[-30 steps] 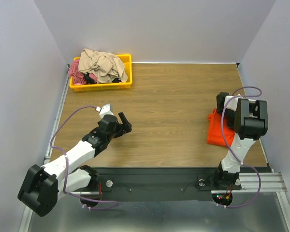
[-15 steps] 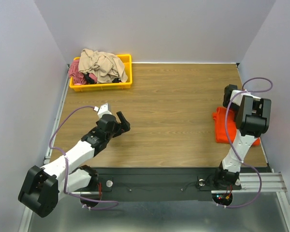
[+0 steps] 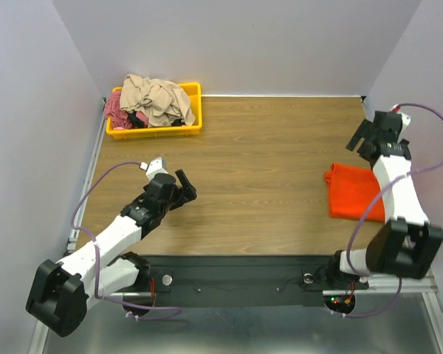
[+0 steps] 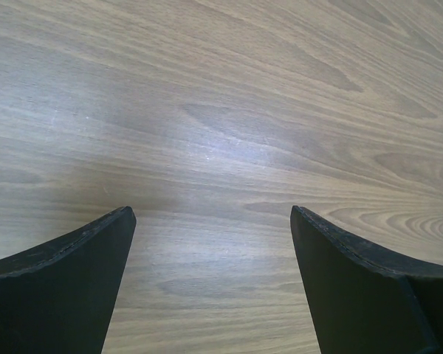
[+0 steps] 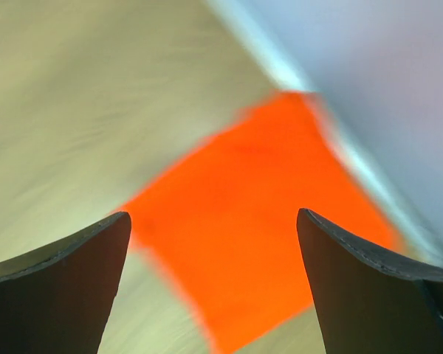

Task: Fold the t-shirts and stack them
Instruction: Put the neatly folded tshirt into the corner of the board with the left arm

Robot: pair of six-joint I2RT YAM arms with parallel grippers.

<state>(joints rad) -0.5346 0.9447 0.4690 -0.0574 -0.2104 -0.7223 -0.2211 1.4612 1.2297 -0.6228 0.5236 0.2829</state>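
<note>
- Wood-grain table (image 3: 266, 147), grey walls on three sides, arm bases at the near edge.
- Orange-red t-shirt (image 3: 354, 193) is seen lying folded flat on the table near the right edge, touched by neither arm.
- Right gripper (image 3: 365, 138) is held above and beyond that shirt, jaws spread wide, nothing between them. The wrist view is motion-blurred and shows orange cloth, bare wood and grey wall.
- Left gripper (image 3: 187, 186) is held low over bare wood at left centre, jaws fully apart, nothing held.
- Beige t-shirt (image 3: 155, 96) is heaped on top in the yellow tray (image 3: 194, 118) at the far left corner. Pink t-shirt (image 3: 117, 109) is bunched at the tray's left end, partly under the beige.
- Step judged: one shirt done, next to be fetched from the tray.
- Advice: the beige one should be taken first, as it lies on top and the left arm is nearer.
- A high fold of cloth should be pinched, then raised clear of the tray wall so the pink is not dragged out.
- It should be laid out mid-table, well apart from the orange-red one, before folding.
</note>
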